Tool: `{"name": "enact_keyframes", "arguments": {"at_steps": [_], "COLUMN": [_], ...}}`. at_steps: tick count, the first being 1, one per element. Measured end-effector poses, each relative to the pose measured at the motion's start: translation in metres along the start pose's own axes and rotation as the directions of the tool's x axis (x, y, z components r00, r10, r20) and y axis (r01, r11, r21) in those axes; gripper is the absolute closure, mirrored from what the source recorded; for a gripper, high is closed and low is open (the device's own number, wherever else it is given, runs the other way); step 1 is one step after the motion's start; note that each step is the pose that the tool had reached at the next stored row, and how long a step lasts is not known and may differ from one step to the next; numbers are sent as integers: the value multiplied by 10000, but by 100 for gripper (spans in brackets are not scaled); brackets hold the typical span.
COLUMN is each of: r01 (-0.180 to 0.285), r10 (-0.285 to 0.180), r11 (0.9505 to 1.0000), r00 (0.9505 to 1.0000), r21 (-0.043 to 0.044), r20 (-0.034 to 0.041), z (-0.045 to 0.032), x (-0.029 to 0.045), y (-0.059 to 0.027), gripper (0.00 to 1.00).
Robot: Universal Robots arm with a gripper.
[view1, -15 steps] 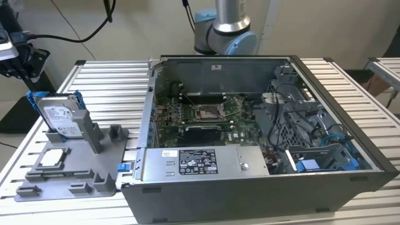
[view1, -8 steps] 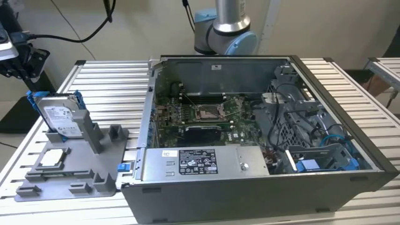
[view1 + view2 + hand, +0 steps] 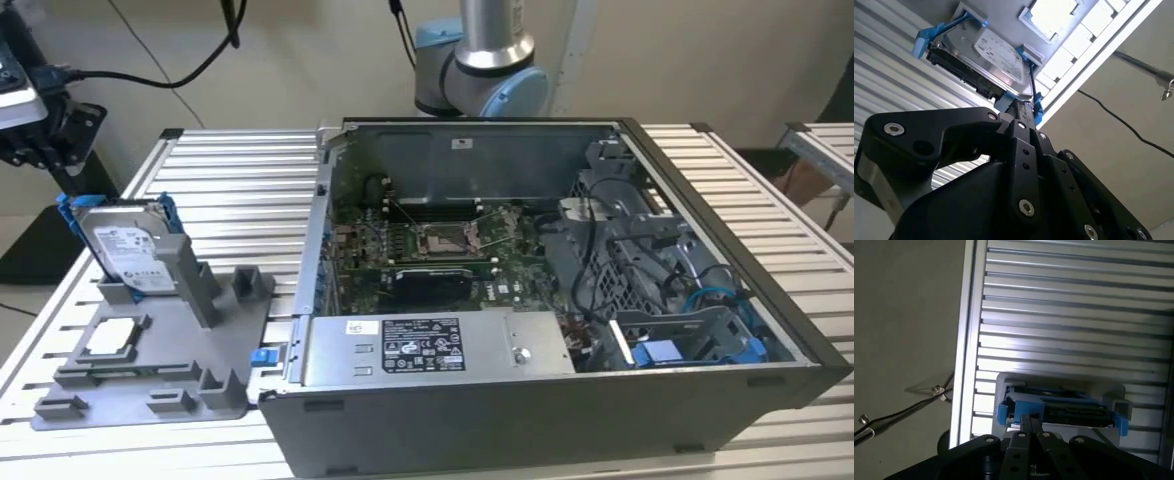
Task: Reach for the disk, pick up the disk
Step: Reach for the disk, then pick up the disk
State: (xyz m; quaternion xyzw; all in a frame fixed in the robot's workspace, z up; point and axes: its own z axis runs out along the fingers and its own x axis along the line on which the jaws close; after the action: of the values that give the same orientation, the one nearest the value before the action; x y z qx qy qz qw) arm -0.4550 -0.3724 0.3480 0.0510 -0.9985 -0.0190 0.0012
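The disk (image 3: 127,245) is a silver-grey drive with a white label in a blue bracket. It stands on edge in a slot of the grey fixture (image 3: 174,375) at the exterior view's left. My black gripper (image 3: 60,150) hangs just above and behind its top edge, its fingertips touching the bracket. In both wrist views the disk (image 3: 989,60) (image 3: 1064,412) lies straight beyond the fingertips (image 3: 1019,107) (image 3: 1030,424). The fingers are closed on the edge of the blue bracket.
An open computer case (image 3: 561,420) takes up the middle and right of the slatted metal table (image 3: 227,160). A small white-grey square chip (image 3: 114,335) lies flat on the fixture in front of the disk. Grey posts (image 3: 200,290) rise beside the drive.
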Motion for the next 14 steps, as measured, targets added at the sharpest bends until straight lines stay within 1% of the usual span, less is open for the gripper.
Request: {"name": "enact_keyframes", "arguments": {"at_steps": [4,7,10,12,14], "r01": [654,1103,1630,1989,2350], "r10": [-654,-1103,-1630,-1989,-2349], "r11": [9979,9939,9866,9800,9720], "r00": [9979,9939,9866,9800,9720], "r21": [1,0,-2,-4,-6], "r20": [-25,-41,-61,-75,-89], "z": [0,-1,-1,-2,-2], "x": [0,0,0,0,0], "y": [0,1,1,1,1], "gripper": [100,100,100,100,100]}}
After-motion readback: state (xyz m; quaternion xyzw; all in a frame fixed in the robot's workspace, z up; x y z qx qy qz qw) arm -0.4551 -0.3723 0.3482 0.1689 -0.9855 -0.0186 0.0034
